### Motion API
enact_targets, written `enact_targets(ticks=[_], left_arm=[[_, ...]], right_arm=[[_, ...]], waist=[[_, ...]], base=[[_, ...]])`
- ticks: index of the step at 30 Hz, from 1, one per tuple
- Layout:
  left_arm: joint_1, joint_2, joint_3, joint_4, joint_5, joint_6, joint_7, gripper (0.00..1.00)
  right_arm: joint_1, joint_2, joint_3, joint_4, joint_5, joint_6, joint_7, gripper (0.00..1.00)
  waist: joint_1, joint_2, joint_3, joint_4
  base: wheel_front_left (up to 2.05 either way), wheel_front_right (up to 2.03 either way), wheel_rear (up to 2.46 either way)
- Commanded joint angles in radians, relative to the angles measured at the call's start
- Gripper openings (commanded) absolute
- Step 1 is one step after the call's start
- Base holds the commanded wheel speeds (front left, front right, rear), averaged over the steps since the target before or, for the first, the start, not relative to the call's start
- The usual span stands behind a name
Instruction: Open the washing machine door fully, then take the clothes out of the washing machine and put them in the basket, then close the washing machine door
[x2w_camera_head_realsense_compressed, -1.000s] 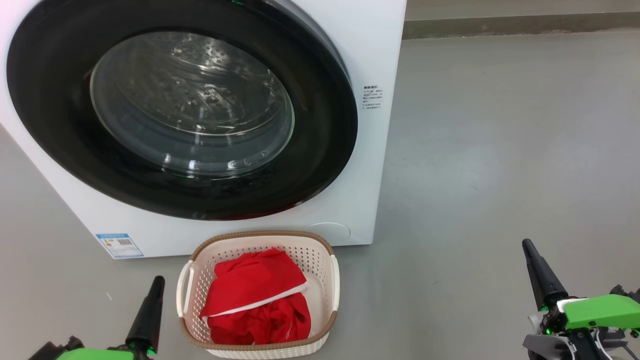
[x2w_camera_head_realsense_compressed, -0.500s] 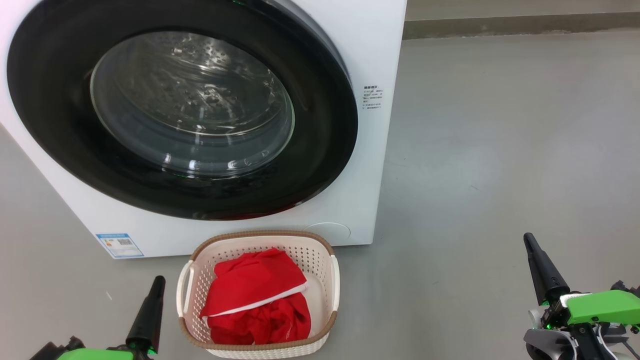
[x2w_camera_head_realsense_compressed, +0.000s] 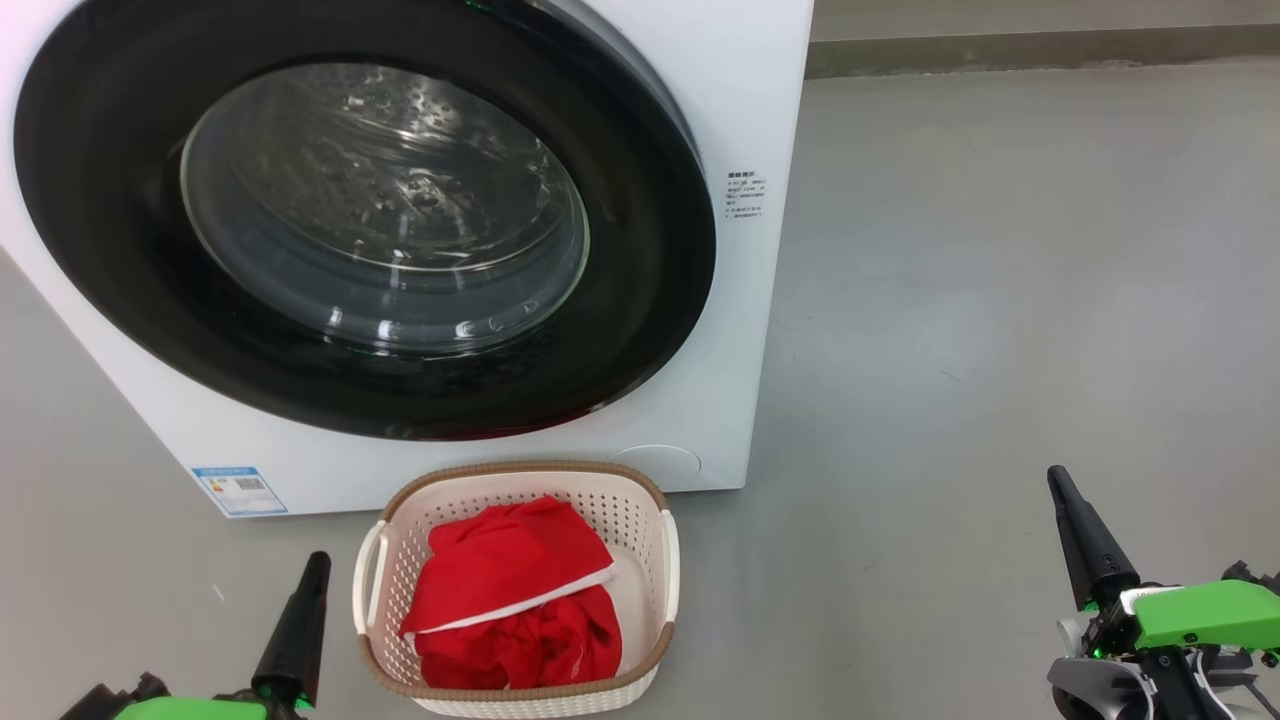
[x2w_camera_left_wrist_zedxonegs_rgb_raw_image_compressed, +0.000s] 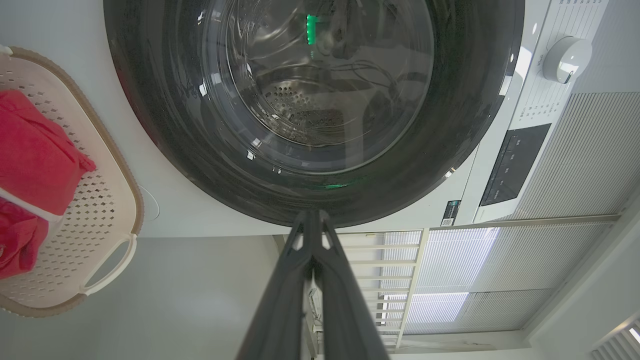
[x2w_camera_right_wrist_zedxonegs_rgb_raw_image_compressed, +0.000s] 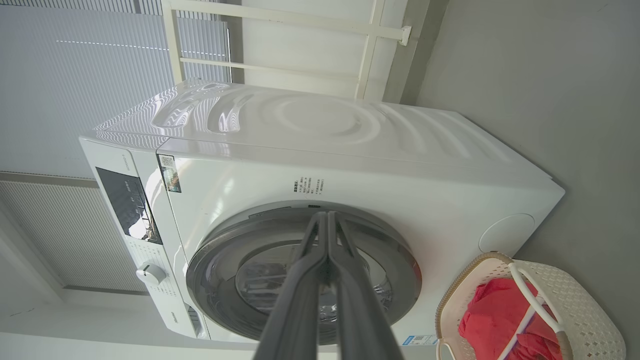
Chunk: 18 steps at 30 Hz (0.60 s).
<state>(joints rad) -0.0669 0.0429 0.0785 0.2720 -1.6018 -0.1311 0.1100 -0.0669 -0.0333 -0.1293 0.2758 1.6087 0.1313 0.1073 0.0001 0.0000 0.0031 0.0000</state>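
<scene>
The washing machine (x2w_camera_head_realsense_compressed: 745, 120) (x2w_camera_right_wrist_zedxonegs_rgb_raw_image_compressed: 350, 165) stands ahead with its door (x2w_camera_head_realsense_compressed: 650, 260) (x2w_camera_left_wrist_zedxonegs_rgb_raw_image_compressed: 150, 115) (x2w_camera_right_wrist_zedxonegs_rgb_raw_image_compressed: 400, 260) lying flat against the front, black rim around the clear glass bowl. Through the glass I see bare steel drum. On the floor before it sits the basket (x2w_camera_head_realsense_compressed: 520, 475) (x2w_camera_left_wrist_zedxonegs_rgb_raw_image_compressed: 107, 200) (x2w_camera_right_wrist_zedxonegs_rgb_raw_image_compressed: 575, 300), holding the red clothes (x2w_camera_head_realsense_compressed: 510, 590) (x2w_camera_left_wrist_zedxonegs_rgb_raw_image_compressed: 35, 150) (x2w_camera_right_wrist_zedxonegs_rgb_raw_image_compressed: 495, 315) with white trim. My left gripper (x2w_camera_head_realsense_compressed: 318, 560) (x2w_camera_left_wrist_zedxonegs_rgb_raw_image_compressed: 312, 215) is shut and empty, low at the basket's left. Far off to the right, my right gripper (x2w_camera_head_realsense_compressed: 1055, 480) (x2w_camera_right_wrist_zedxonegs_rgb_raw_image_compressed: 325, 216) is shut and empty too.
Grey floor (x2w_camera_head_realsense_compressed: 1000, 300) stretches wide to the right of the machine. A wall base (x2w_camera_head_realsense_compressed: 1040, 45) runs along the back. A white railing and blinds (x2w_camera_left_wrist_zedxonegs_rgb_raw_image_compressed: 450, 280) stand behind the machine's side. A control panel and dial (x2w_camera_left_wrist_zedxonegs_rgb_raw_image_compressed: 567, 57) sit on the machine's top front.
The right gripper has risen slightly in the head view over the first half second, then held still. Nothing else has moved.
</scene>
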Motion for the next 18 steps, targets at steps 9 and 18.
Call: enact_targets(ticks=[9, 18], left_arm=[[-0.041, 0.007, 0.035, -0.027, -0.007, 0.0, 0.003, 0.0], [-0.041, 0.007, 0.035, -0.027, -0.007, 0.0, 0.003, 0.0]], right_arm=[[-0.041, -0.017, 0.015, -0.031, 0.0, -0.001, 0.006, 0.0], [-0.041, -0.017, 0.015, -0.031, 0.0, -0.001, 0.006, 0.0]], waist=[[0.0, 0.0, 0.0, 0.0], [0.0, 0.0, 0.0, 0.0]], base=[[0.0, 0.0, 0.0], [0.0, 0.0, 0.0]])
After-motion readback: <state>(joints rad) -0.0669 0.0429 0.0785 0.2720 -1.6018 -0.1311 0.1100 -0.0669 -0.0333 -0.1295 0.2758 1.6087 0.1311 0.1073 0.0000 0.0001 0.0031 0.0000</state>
